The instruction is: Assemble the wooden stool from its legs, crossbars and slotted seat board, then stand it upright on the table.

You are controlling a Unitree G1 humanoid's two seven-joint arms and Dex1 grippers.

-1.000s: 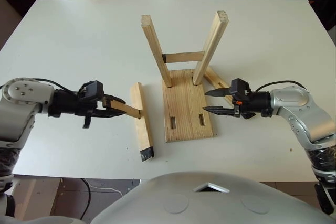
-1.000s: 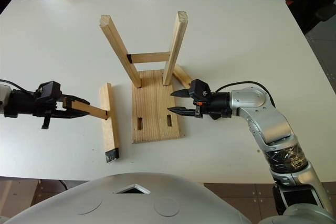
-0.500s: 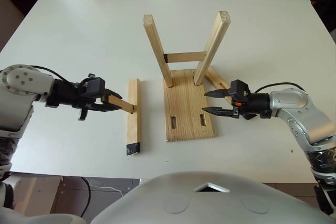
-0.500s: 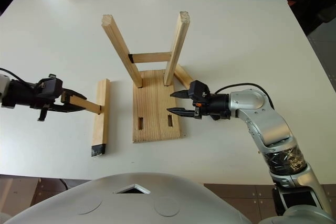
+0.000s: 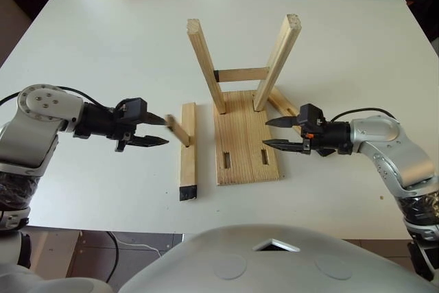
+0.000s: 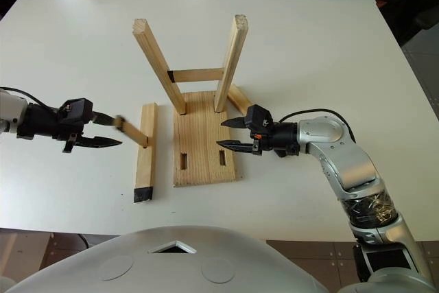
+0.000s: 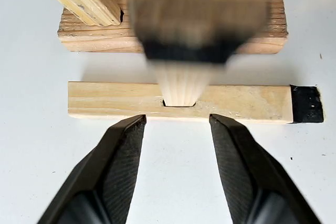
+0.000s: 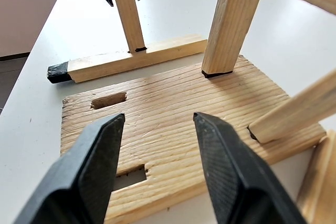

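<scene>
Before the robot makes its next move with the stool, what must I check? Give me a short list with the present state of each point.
1. Left gripper open, holding nothing: ok.
2. Short wooden crossbar seated in the notch of the loose black-tipped wooden leg lying on the white table: ok.
3. Two near slots of the flat slotted wooden seat board empty: ok.
4. Two upright wooden legs standing at the board's far end, joined by the upper crossbar: ok.
5. Right gripper open over the board's right edge: ok.
6. All four legs fitted in the board: not ok.
</scene>
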